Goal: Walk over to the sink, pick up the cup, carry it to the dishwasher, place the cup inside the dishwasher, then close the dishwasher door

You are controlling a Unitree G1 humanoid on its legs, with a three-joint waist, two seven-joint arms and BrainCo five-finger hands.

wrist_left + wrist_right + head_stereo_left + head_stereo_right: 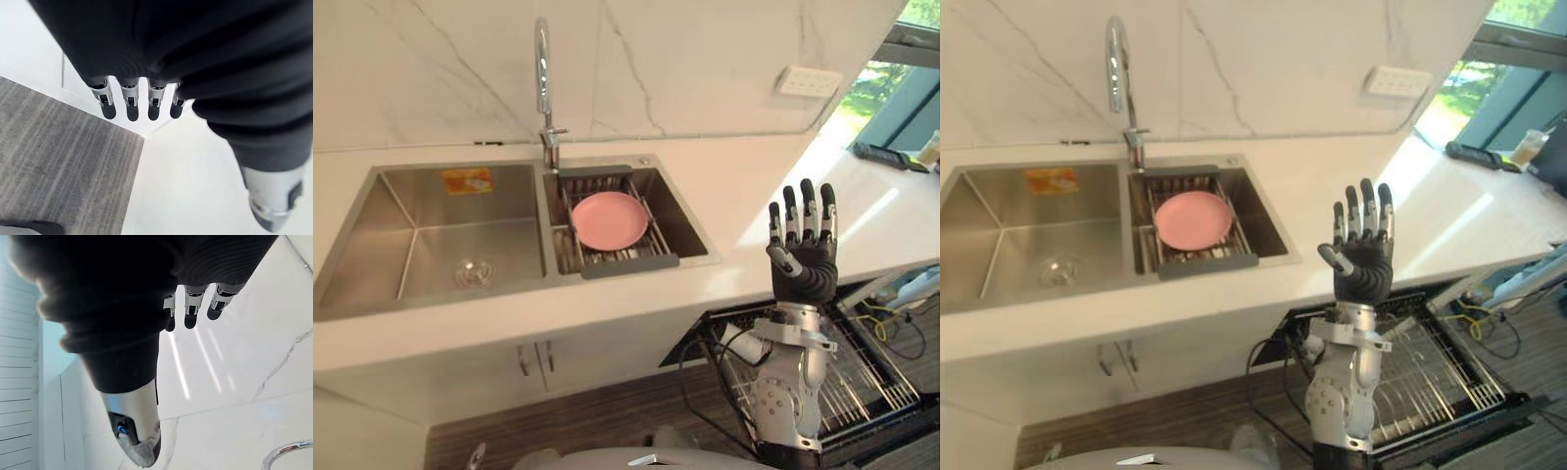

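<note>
where the cup is i cannot tell; the sink (431,240) holds a pink plate (609,219) in its right basin, and right of it the right hand (806,266), fingers spread straight, stands raised over the open dishwasher (867,367), seemingly ready to reach; the left hand (131,100) hangs straight-fingered.

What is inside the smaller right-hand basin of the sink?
A grey drying rack spans the basin, with a pink plate lying flat on it. The basin floor under them is covered.
</note>
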